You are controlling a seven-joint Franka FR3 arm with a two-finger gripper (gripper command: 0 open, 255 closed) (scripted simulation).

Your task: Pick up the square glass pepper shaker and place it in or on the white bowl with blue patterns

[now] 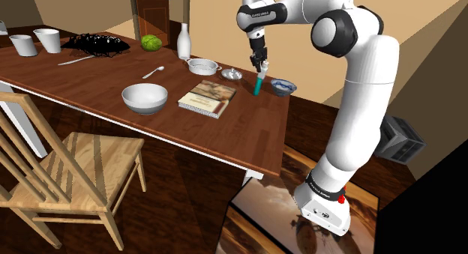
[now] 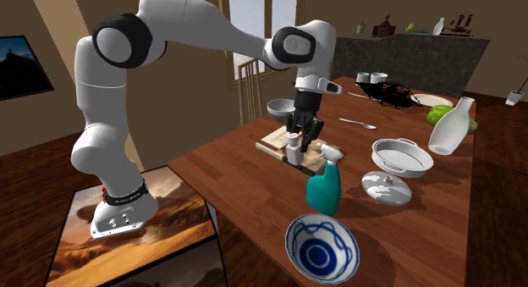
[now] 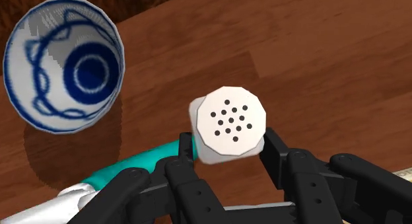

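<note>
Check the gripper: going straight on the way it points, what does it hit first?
The pepper shaker sits between the gripper's jaws, which seem to clasp it. Straight on, the table under it comes first; the gap is unclear.

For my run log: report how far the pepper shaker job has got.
Done: the approach; the tool sits around the pepper shaker. In hand: the grasp; its fingers look closed on the shaker's sides, lift unclear. Left: carry it to the blue-patterned white bowl, empty near the teal spray bottle, and release.
</note>
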